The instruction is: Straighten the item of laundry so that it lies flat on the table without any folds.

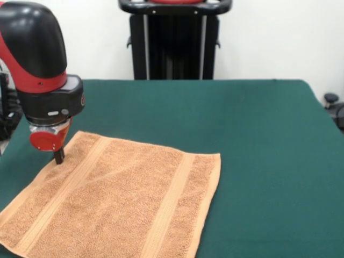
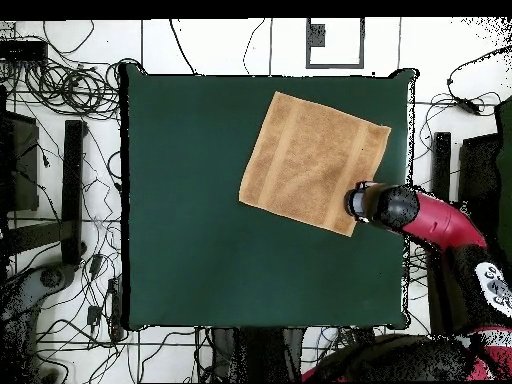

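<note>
- Towel (image 1: 118, 201): lies spread on the table (image 1: 258, 140), set at an angle to the table's edges. In the overhead view it sits toward one corner of the green top, well inside the edges.
- Surface: both woven bands run straight and unbroken across the cloth. I see no fold, no turned-back corner; only a faint diagonal crease in the middle panel in the front view. The near corner is cut off by the picture's lower edge, so that part goes unchecked there; the overhead view shows all four corners out.
- Gripper (image 1: 58, 156): the dark tips meet the towel near one corner, just outside the woven band. They show as a single narrow tip, so the claw appears closed. Whether it pinches any cloth I cannot tell.
- Step in hand, as judged: the final one, a last tug or press at that corner. The task looks all but done.
- Next move calls for: release of any cloth held, then a straight lift clear, so the corner is not dragged up or curled over.
</note>
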Available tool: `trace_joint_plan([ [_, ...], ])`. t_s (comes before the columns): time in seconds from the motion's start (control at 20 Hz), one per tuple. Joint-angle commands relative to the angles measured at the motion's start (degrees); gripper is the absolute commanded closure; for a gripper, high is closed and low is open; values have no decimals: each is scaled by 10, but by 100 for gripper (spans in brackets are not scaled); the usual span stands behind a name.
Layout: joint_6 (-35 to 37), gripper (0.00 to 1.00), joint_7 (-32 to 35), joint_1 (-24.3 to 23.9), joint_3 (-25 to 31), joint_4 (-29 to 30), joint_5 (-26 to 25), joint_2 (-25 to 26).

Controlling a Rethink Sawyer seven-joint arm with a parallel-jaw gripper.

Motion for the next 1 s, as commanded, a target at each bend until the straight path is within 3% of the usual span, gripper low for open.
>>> trace_joint_plan([
  [0.05,-10,100,29,33,6,24,23,64],
  [0.5,25,100,3,31,11,19,34,41],
  [0.75,5,100,-2,27,11,27,31,40],
  [1.0,71,100,-13,28,14,26,50,9],
])
